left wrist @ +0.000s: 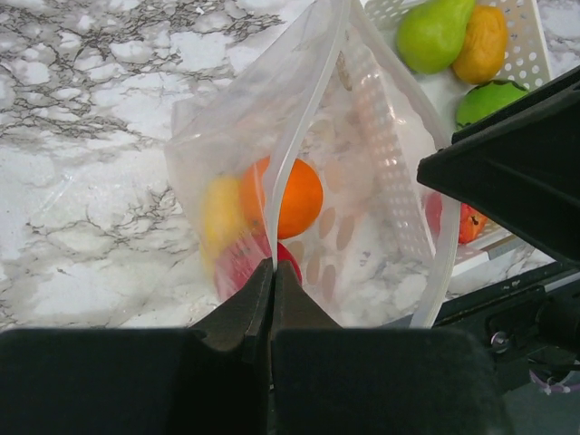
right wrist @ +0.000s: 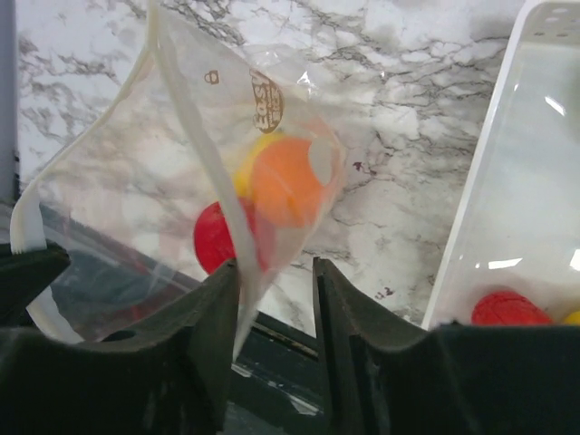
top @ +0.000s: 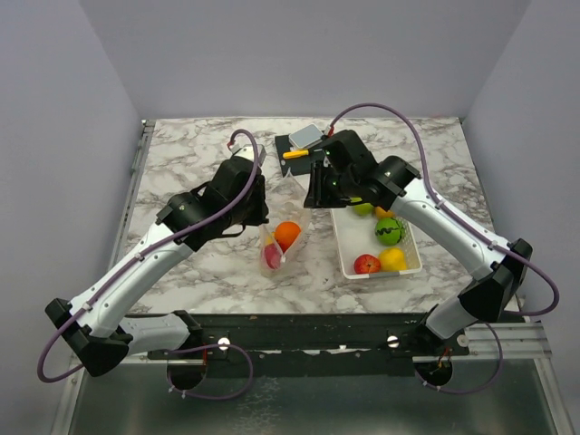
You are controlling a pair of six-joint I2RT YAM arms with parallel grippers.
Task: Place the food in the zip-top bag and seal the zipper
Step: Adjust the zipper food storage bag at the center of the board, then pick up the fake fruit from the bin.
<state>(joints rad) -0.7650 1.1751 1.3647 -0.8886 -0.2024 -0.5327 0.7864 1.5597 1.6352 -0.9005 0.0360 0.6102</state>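
The clear dotted zip-top bag is held up at mid-table with its mouth open. It holds an orange fruit, a yellow one and a red one. My left gripper is shut on the bag's whitish zipper strip at one end. My right gripper is open, and the other end of the zipper strip hangs between its fingers, against the left one. More fruit lies in the white basket: a green pear, an orange one, a green one, a red one and a yellow one.
The white basket stands just right of the bag, under my right arm. A yellow-handled knife lies on a black board at the back. The table's front edge rail runs in front of the bag.
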